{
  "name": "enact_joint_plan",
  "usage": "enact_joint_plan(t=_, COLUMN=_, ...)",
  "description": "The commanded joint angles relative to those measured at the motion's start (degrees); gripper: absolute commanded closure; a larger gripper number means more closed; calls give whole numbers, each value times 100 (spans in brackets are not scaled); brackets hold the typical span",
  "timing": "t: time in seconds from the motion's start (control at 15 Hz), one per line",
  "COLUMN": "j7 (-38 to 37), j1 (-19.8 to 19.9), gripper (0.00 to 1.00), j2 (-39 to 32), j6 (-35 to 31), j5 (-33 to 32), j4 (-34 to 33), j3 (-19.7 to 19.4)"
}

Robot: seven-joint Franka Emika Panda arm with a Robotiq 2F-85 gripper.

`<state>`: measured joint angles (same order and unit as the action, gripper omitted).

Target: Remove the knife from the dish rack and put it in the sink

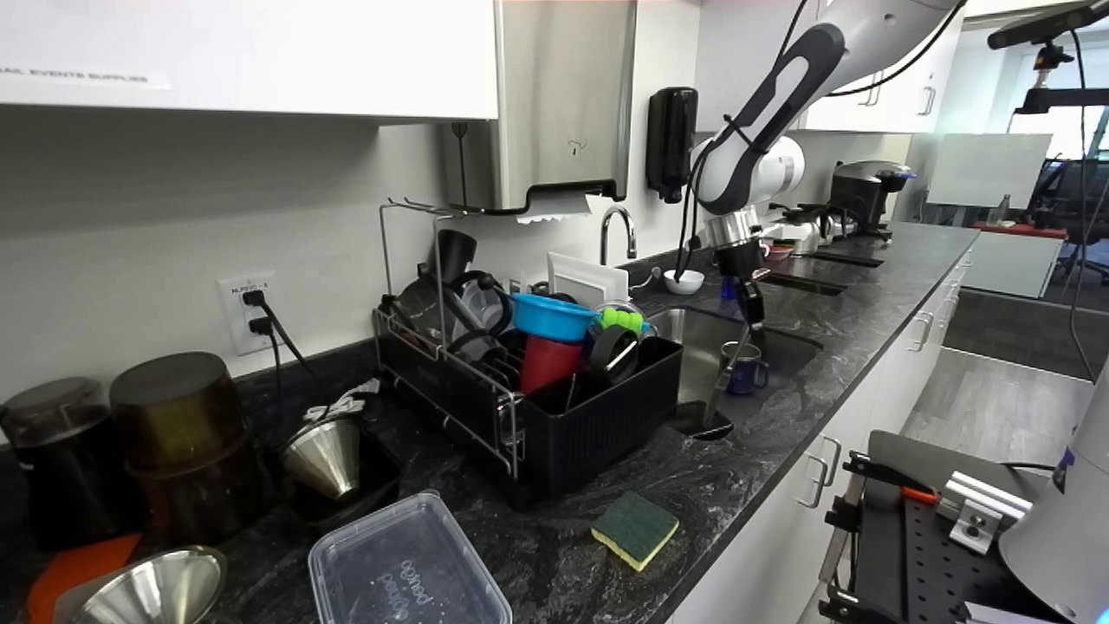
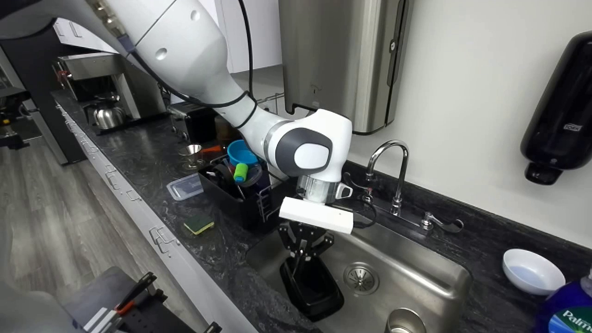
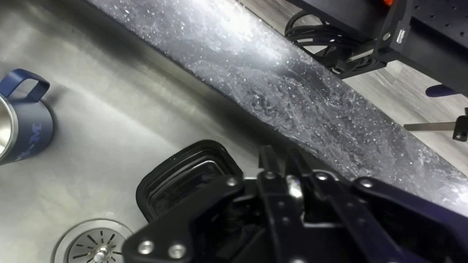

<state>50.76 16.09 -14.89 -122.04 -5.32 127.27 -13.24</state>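
Observation:
My gripper (image 1: pixel 752 319) is above the sink (image 1: pixel 690 336), its fingers close together on a thin silver knife (image 1: pixel 728 373). The knife hangs down at a tilt in an exterior view. In the wrist view a shiny metal piece of the knife (image 3: pixel 294 187) shows between the fingers (image 3: pixel 278 160). In an exterior view the gripper (image 2: pixel 303 253) is over the black container (image 2: pixel 323 300) in the sink (image 2: pixel 397 273); whether the knife touches the container is unclear. The black dish rack (image 1: pixel 598 438) stands beside the sink, and the rack (image 2: pixel 226 194) also shows behind the arm.
A blue mug (image 1: pixel 747 374) stands in the sink; the mug (image 3: pixel 33 124) and the drain (image 3: pixel 100 252) show in the wrist view. The faucet (image 2: pixel 401 171) rises behind the sink. A sponge (image 1: pixel 635 529) lies on the counter. A white bowl (image 2: pixel 533 272) sits beside the sink.

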Motion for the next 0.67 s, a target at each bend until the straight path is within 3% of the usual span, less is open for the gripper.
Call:
enact_joint_plan(t=0.0, j7=171, j1=151, gripper=97, j2=-39, j6=-451, j5=248, j4=102, j3=143)
enact_joint_plan(t=0.6, j7=730, j1=312, gripper=97, j2=-256, j6=-1656, j5=699, j4=468, j3=286)
